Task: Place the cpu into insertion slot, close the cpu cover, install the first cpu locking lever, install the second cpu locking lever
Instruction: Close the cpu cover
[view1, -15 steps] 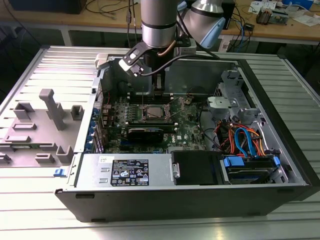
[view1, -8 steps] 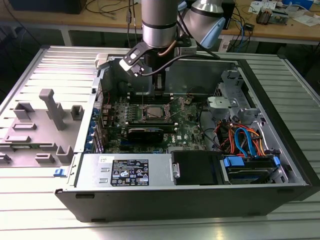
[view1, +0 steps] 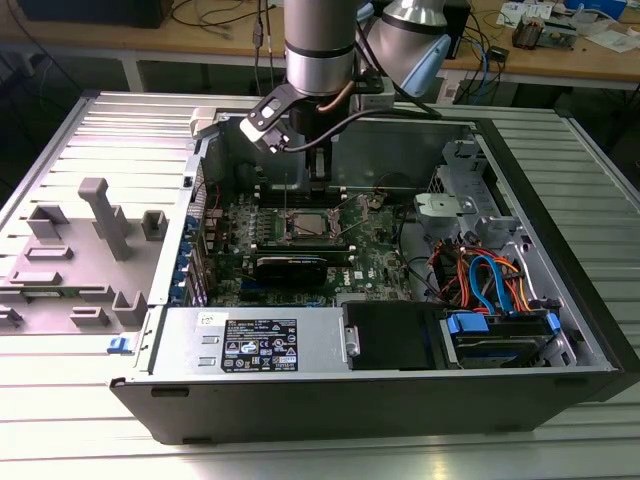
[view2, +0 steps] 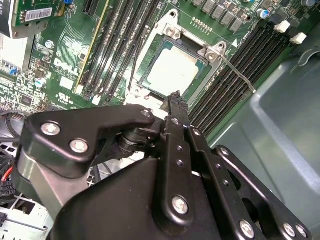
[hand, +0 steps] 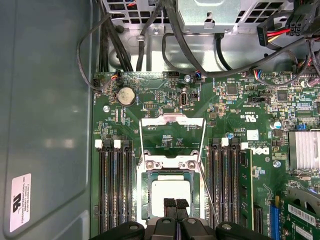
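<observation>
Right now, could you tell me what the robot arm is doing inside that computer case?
The arm reaches into the open computer case, its gripper just above the processor socket on the green motherboard. The silver chip already sits in the socket. The metal cover frame lies flipped open, away from the chip, so it is not yet closed. The gripper looks shut and holds nothing.

In the exterior view, the open dark metal computer case (view1: 400, 400) is lying on the ribbed grey desk (view1: 120, 130). Inside, the square silvery-rimmed insertion slot (view1: 288, 226) is sitting on the green motherboard (view1: 375, 262), the long black graphics card (view1: 290, 268) lying at its six o'clock, the blue and orange cables (view1: 485, 280) at three o'clock. The silver-grey square cpu (hand: 171, 190) is lying in the slot, the black pincer (hand: 175, 202) hanging above it.
</observation>
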